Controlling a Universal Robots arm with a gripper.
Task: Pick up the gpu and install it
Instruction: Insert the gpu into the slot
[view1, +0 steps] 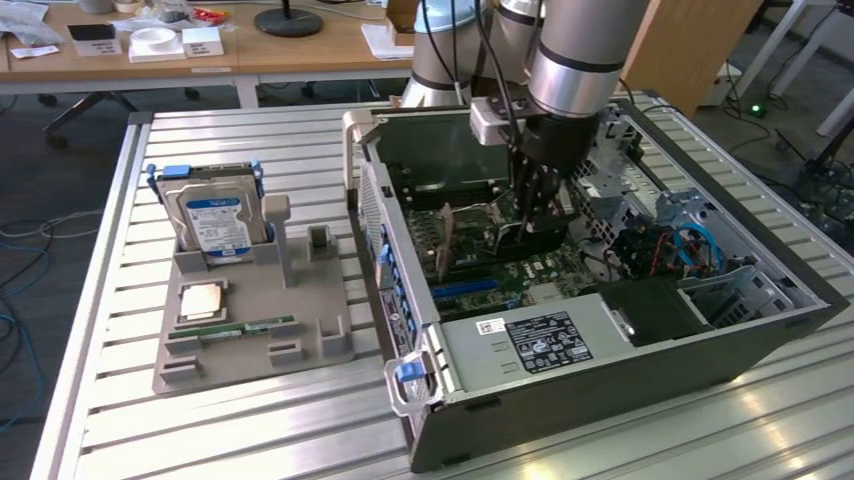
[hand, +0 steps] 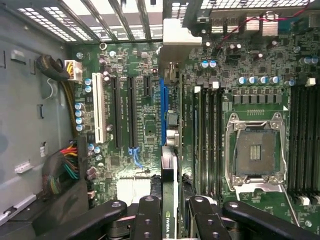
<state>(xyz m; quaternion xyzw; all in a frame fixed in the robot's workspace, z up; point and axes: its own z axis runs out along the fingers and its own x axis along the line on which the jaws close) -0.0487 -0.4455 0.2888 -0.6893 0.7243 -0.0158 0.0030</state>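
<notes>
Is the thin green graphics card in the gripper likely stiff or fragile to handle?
The thin green graphics card looks stiff: its edge runs straight through the gripper. Probably fragile, with exposed board; likely light, being so thin.

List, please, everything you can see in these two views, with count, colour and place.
computer case: one, black and grey, open on the table
motherboard: one, green, inside the case
CPU socket: one, silver, on the motherboard
gpu: one, green edge, upright over the motherboard slots
holder tray: one, grey, exterior view's left of the case
hard drive: one, silver with blue label, upright in the tray
processor: one, silver, on the tray
RAM stick: one, green, on the tray
table: one, slatted metal, underneath
arm: one, grey, reaching into the case
end effector: one, black, shut on the gpu
</notes>
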